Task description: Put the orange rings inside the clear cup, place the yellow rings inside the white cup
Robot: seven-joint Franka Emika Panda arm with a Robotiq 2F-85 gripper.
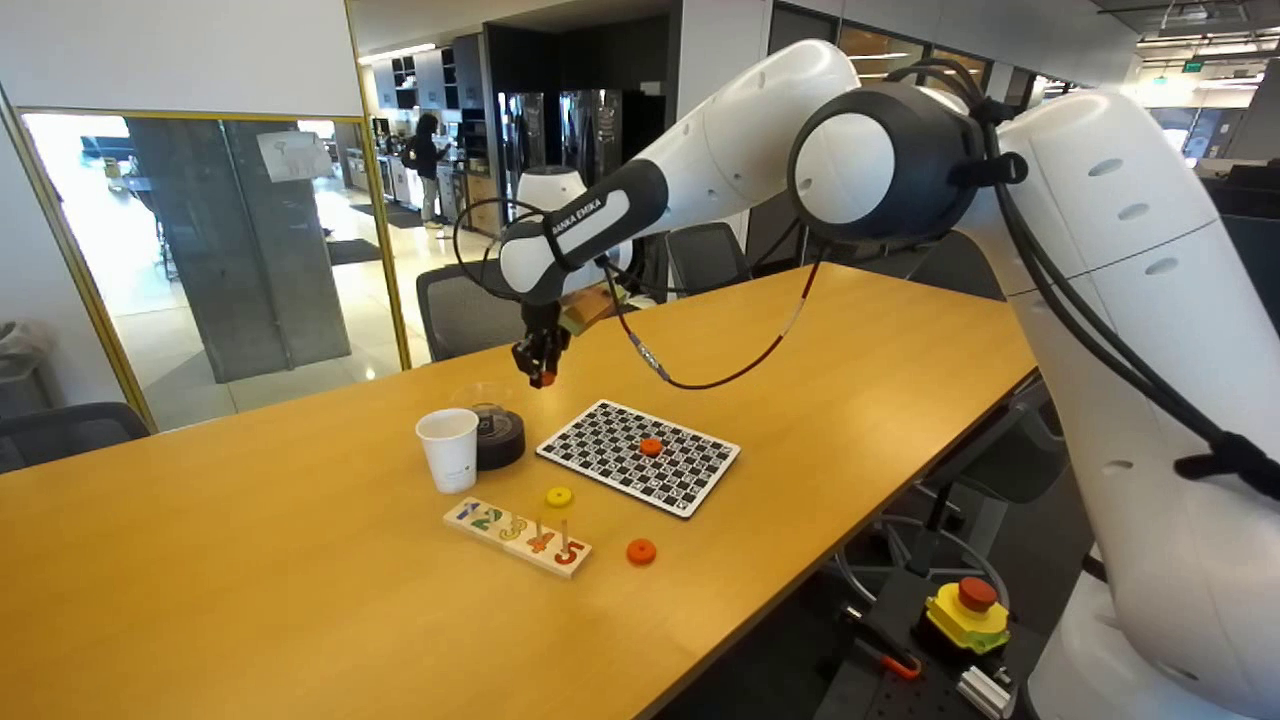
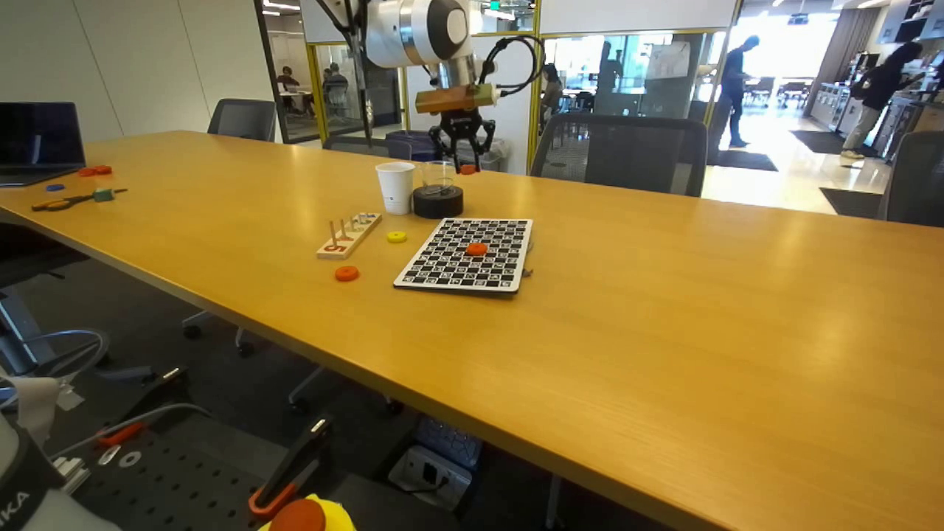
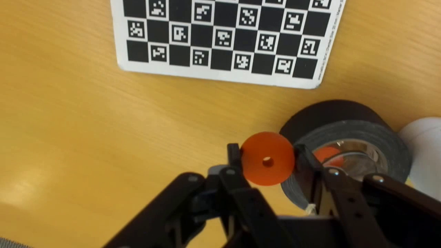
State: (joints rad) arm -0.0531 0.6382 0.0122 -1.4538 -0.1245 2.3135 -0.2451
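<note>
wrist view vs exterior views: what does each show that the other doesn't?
Wrist only: the hole in the held orange ring, and an orange piece within the opening of the black roll, likely inside the clear cup (faint there).

Exterior only, in both: the yellow ring, the numbered peg board, a loose orange ring near it, and a second loose ring on the checkered board.

Shared: the hand closed on its ring, the black roll, plus the checkered board and white cup, both cropped in the wrist view.

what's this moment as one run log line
end effector: holding one orange ring above table | clear cup: standing in tape roll | yellow ring: on table, outside white cup
</note>
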